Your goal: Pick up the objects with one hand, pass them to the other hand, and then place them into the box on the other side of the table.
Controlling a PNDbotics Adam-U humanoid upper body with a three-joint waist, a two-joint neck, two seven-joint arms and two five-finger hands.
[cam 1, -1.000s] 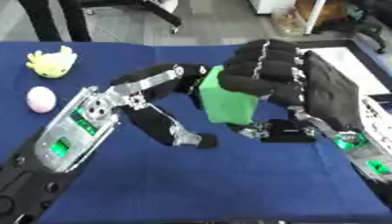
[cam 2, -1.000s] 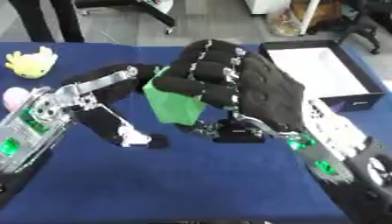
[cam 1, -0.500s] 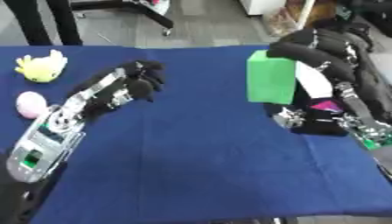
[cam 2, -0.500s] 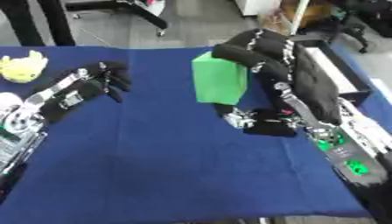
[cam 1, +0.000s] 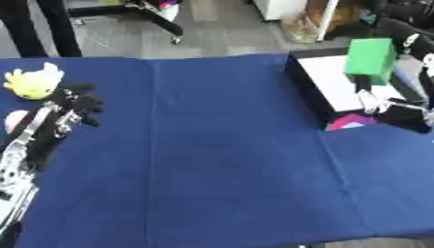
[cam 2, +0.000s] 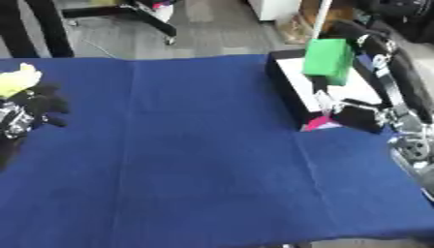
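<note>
Two robot hands are in the picture, one on each side of the blue tabletop (cam 1: 220, 160). The right robot hand (cam 2: 373, 48) is up over the box (cam 2: 292, 99) at the right edge, with its fingers wrapped round a green block (cam 2: 329, 61). The block hangs in the air above the white inside of the box. It is not in the box yet. Something pink (cam 2: 315, 123) peeks out at the near corner of the box, but I cannot tell what it is.

The left robot hand (cam 1: 78, 100) is far away on the other side. Its dark fingers are mostly open and hold nothing. It sits right next to a yellow soft toy (cam 1: 32, 81), and a pale pink round thing (cam 1: 12, 121) lies close by at the edge.

I think the job for the block is almost done. It only needs to come down and be let go.

What could go wrong? The block looks tall, and it hangs near the wall of the box closest to the middle of the tabletop. If the robot hand lets go while the block is that high, it could bump the black wall, tip over, and fall out onto the cloth. It could also land on its corner and bounce. Going lower first, and more over the white middle, would be safer.
</note>
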